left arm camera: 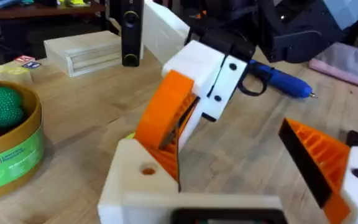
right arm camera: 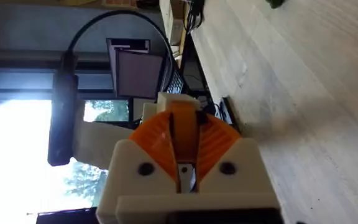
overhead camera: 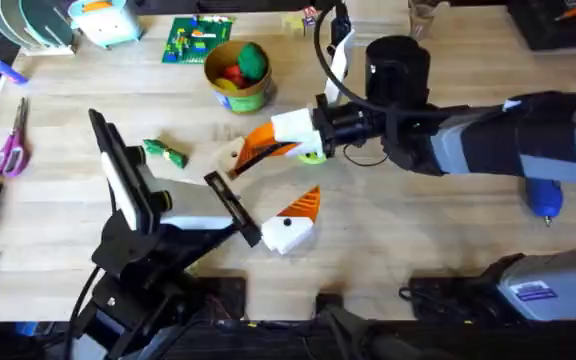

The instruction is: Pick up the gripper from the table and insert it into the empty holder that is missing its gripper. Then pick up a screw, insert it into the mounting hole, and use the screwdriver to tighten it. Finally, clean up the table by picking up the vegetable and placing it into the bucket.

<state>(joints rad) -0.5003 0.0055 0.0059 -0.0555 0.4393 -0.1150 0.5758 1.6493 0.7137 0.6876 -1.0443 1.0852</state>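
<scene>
Materials on my table: mostly matt plastic over pale wood.

I see the table as light wood with a fine grain and a smooth, dull finish. The holder looks like cream plastic, matt, and the gripper is orange plastic with fine ribs on its face. The right gripper has white plastic fingers with orange ribbed pads. The screwdriver is blue plastic, a little glossy. The bucket seems tan card or plastic with a shiny green label. The vegetable looks like soft crinkled green plastic.
</scene>
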